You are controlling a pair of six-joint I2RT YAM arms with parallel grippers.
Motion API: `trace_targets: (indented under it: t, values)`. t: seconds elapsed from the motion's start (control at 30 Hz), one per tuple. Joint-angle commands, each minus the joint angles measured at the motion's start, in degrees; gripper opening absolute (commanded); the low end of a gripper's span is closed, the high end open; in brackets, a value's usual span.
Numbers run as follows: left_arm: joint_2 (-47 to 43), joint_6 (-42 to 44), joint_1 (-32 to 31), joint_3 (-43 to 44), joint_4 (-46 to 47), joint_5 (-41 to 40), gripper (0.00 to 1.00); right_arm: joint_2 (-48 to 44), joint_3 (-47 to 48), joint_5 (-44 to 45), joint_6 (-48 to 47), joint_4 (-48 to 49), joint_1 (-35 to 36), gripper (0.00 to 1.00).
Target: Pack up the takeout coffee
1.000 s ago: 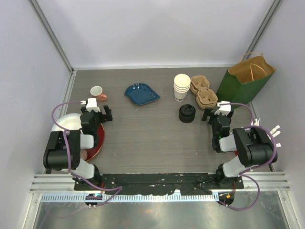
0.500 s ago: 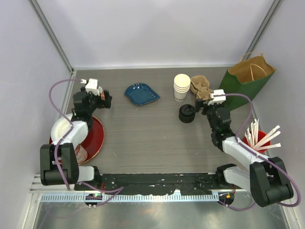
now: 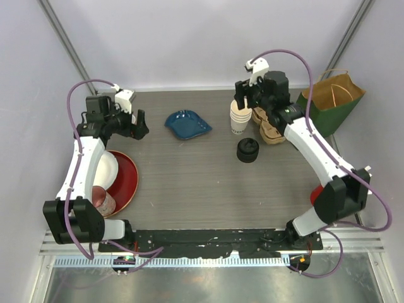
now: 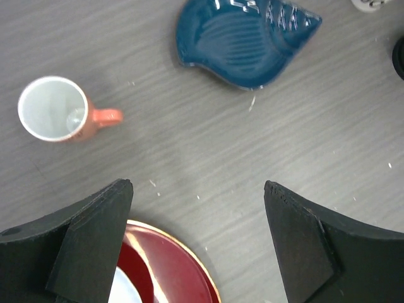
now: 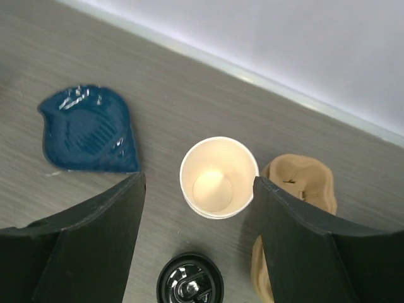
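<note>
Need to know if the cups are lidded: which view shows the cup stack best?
Right wrist: it looks down into the cup stack, open and lidless, between the fingers of the right tool. Top external shows the stack's side, but only part of its inside. Left wrist shows at most a white sliver at the top edge.

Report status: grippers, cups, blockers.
Left gripper open, empty, near red plate. Right gripper open over paper cup stack, no grasp yet. Black lids beside it; nothing in the way.

Cream cups, black lids, blue dish, red plate, green bag
</note>
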Motion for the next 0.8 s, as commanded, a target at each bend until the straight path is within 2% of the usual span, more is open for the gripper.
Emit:
trace_targets:
  t: [0.0, 0.13, 0.23, 0.37, 0.6, 0.77]
  values:
    - [0.77, 1.46, 0.2, 3.98, -13.57, -0.09, 0.89, 7.56, 8.84, -1.99, -2.57, -15.73, 0.82, 0.69]
    - [-0.2, 0.49, 0.03, 3.28, -13.05, -1.57, 0.89, 14.6, 17.1, -4.37, -3.19, -20.93, 1.35, 0.64]
    - [-0.55, 0.05, 0.03, 3.28, -13.05, -2.11, 0.88, 18.56, 20.18, -2.88, -3.19, -22.79, 1.52, 0.56]
    - [-0.99, 0.14, -0.15, 3.11, -13.32, -1.32, 0.89, 20.76, 22.03, -4.37, -3.45, -23.05, 1.7, 0.47]
    - [-1.25, 0.49, -0.23, 3.02, -13.05, -2.98, 0.88, 24.54, 24.15, -3.05, -4.16, -24.63, 1.7, 0.36]
    - [-1.34, 1.01, -0.15, 3.02, -13.14, -4.04, 0.88, 25.51, 24.5, -2.7, -4.51, -24.98, 1.7, 0.36]
